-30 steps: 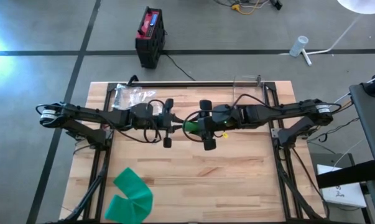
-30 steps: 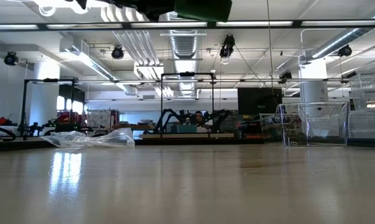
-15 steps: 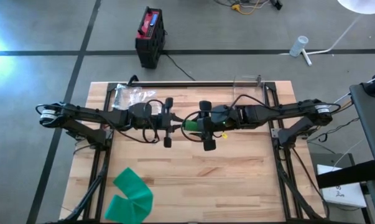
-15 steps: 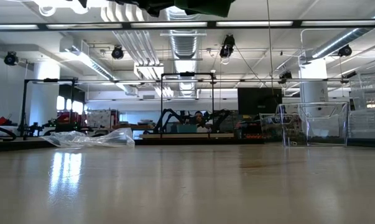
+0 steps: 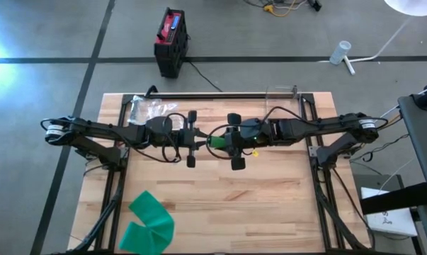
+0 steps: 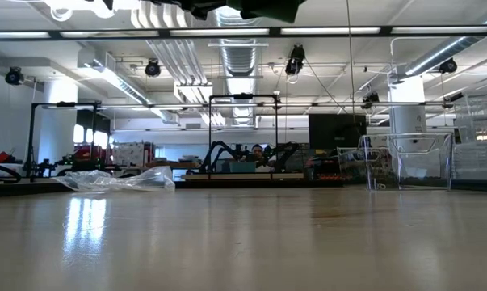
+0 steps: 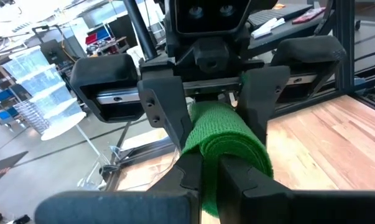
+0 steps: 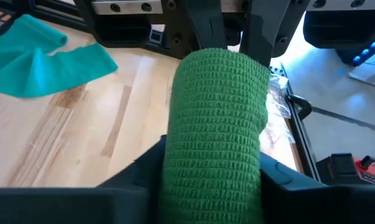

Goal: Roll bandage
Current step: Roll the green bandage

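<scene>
A green bandage roll (image 5: 214, 142) hangs in mid-air over the table's middle, between my two grippers. It fills the right wrist view (image 8: 215, 124) and shows in the left wrist view (image 7: 227, 140). My left gripper (image 5: 203, 140) reaches in from the table's left and is shut at the roll's left end. My right gripper (image 5: 226, 142) reaches in from the right, its fingers closed against the roll's sides. In the low view only the roll's underside (image 6: 267, 8) shows, at the top edge. My left gripper has its two fingers shut together at the roll's left end (image 7: 207, 163). Green shows in the slit between them. The fingers lie level, from the table's left, along the roll. My right gripper has the roll's rounded wall (image 8: 175, 155) between its two fingers (image 8: 148, 171), one on each side. They come from the table's right, slanting down, along the roll. The roll is lifted clear of the table.
A loose teal cloth strip (image 5: 149, 223) lies at the table's near left. A crumpled clear plastic bag (image 5: 148, 108) lies at the far left, and a clear box (image 5: 282, 92) stands at the far right beside a black rod (image 5: 213, 94). Bare wood lies under the grippers.
In the low view the roll's green underside shows less than a second ago, so it has risen or tipped a little. Both arms have kept their place.
</scene>
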You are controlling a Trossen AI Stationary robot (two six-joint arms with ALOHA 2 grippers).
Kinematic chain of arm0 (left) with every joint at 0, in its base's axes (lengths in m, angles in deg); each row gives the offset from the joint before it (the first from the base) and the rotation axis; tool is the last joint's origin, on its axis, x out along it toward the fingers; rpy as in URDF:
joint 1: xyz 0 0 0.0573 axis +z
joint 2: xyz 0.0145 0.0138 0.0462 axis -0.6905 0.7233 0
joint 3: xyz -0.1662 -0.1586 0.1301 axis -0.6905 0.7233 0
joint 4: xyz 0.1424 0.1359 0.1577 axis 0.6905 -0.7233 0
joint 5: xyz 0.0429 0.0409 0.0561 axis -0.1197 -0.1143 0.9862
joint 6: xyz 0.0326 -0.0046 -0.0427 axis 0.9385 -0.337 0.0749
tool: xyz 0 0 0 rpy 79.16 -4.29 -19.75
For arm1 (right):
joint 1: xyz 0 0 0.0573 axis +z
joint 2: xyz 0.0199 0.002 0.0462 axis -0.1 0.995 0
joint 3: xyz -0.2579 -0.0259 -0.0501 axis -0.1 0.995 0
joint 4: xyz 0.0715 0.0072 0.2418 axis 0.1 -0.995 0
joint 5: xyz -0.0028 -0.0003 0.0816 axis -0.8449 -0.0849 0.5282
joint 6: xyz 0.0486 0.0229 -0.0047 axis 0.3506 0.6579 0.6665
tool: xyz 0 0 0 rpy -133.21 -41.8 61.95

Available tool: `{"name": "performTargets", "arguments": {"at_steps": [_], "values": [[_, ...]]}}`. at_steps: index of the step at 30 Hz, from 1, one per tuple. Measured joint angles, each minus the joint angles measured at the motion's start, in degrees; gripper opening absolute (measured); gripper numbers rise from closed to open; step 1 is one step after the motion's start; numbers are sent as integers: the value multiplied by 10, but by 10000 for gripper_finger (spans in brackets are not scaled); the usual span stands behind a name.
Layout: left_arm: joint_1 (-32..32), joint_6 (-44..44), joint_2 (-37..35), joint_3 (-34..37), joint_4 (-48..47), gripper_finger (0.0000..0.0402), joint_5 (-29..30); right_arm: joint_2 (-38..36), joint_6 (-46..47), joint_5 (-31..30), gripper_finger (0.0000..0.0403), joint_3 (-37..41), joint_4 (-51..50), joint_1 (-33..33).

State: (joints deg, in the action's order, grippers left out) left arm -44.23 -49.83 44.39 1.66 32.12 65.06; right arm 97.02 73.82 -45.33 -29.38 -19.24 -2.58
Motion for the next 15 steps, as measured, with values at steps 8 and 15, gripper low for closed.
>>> {"name": "performTargets", "arguments": {"at_steps": [8, 15], "values": [[0, 12, -5, 0, 2, 11, 1, 0, -5, 0, 44, 0, 3, -1], [0, 0, -69, -1, -98, 40, 51, -14, -26, 1, 50, 1, -20, -1]]}}
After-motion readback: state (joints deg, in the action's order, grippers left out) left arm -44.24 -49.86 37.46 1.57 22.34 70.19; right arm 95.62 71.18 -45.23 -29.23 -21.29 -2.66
